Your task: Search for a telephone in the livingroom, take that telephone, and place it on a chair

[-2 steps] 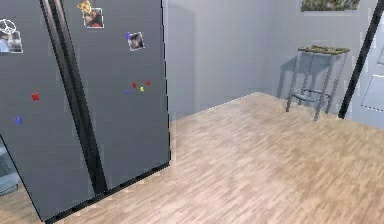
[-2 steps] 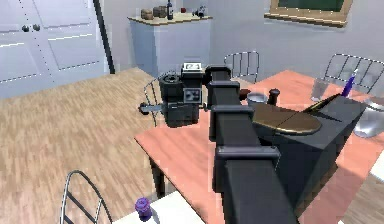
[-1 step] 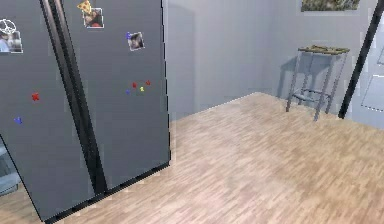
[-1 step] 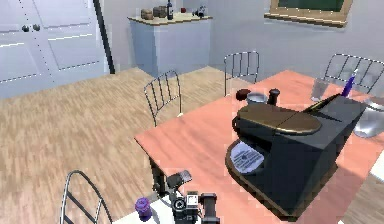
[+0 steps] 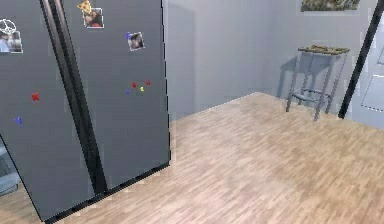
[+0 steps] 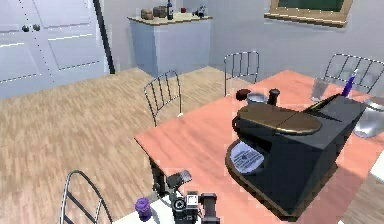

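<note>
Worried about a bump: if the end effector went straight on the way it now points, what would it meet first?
Likely the small purple object just left of the end effector at the arm side view's bottom edge; past it, a wire chair back. Depth is unclear, so it could miss.

Room contents, as seen from the arm's side.
- Bench, reddish wood: centre to right of frame.
- Coffee machine, black, bulky: on the bench, lower right.
- Wire chairs, four: left edge of bench, far side, upper right, lower left corner.
- Double doors, white: upper left.
- Cabinet, pale: top centre.
- Hand: bottom centre, small purple item just left; cannot tell whether it holds anything.
</note>
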